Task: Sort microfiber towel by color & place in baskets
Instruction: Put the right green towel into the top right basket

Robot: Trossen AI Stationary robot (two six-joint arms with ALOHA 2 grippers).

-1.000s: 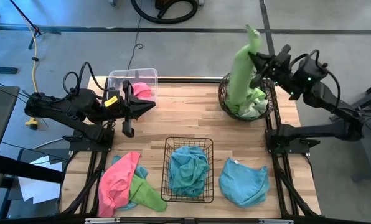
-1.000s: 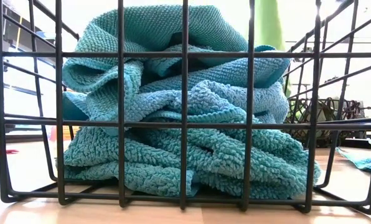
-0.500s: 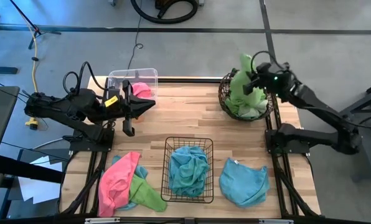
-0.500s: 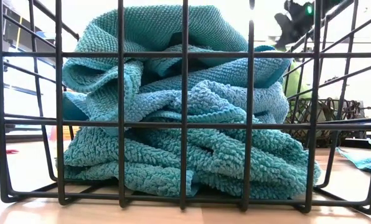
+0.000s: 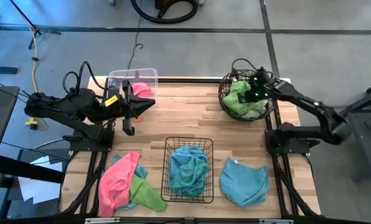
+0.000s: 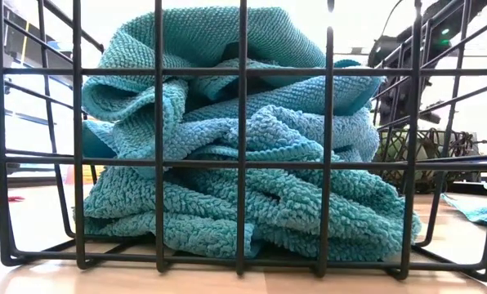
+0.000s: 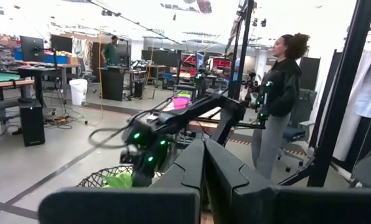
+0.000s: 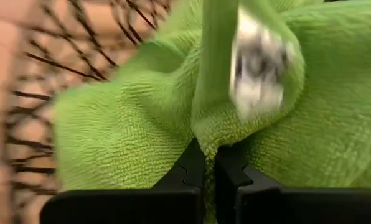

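Observation:
My right gripper (image 5: 252,93) is down in the round dark-brown wire basket (image 5: 224,99) at the table's far right, shut on a lime green towel (image 8: 129,124) that lies bunched on other green cloth there. A white tag (image 8: 257,62) shows on it. My left gripper (image 5: 149,104) hovers shut at the far left, beside the clear tub (image 5: 118,77), which holds a pink towel (image 5: 142,90). The black wire-grid basket (image 5: 169,180) at near centre holds light blue towels (image 6: 227,139). A blue towel (image 5: 243,182) lies flat to its right. Pink (image 5: 117,183) and green (image 5: 147,195) towels lie heaped at near left. My right gripper pinches a raised fold of the lime green towel (image 8: 209,134) between its two fingers (image 8: 188,168), coming from above into the round basket. The rest of the towel lies slack and bunched on the green cloth in the basket.
Bare wood lies between the tub, the round basket and the black basket. A little blue cloth (image 5: 118,160) peeks from under the pink towel at near left. A person (image 7: 279,93) stands in the room beyond the table's right side.
My right gripper has come down from high above the round basket into it, staying shut on the green towel. The towel, which hung tall and stretched below the fingers, has sunk and bunched up inside the basket.

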